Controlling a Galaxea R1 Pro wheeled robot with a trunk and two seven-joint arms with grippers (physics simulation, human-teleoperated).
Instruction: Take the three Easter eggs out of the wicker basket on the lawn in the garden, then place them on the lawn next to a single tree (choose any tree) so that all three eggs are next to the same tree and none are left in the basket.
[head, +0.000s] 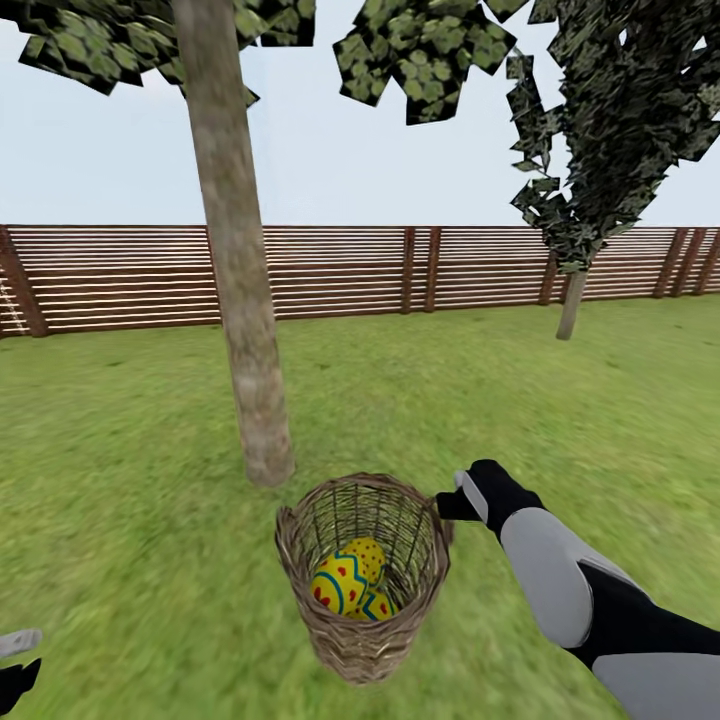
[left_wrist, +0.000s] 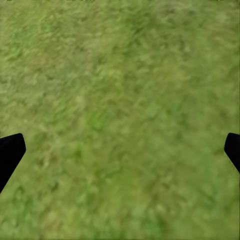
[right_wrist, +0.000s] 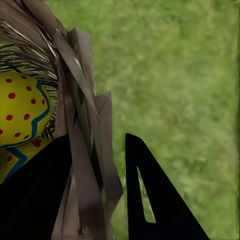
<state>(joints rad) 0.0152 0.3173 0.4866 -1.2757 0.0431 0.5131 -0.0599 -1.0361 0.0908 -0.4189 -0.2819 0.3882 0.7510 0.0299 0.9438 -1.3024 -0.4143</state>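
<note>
The wicker basket is held up off the lawn just in front of the thick grey-brown trunk of the tree. Yellow Easter eggs with red dots and blue stripes lie inside it. My right gripper is at the basket's right rim. In the right wrist view the right gripper is shut on the woven wall, one finger inside near an egg, the other outside. My left gripper hangs open over bare grass, low at the left in the head view.
A brown slatted fence closes the garden behind. A thin-trunked tree with dark low foliage stands at the back right. Open grass spreads left and right of the basket.
</note>
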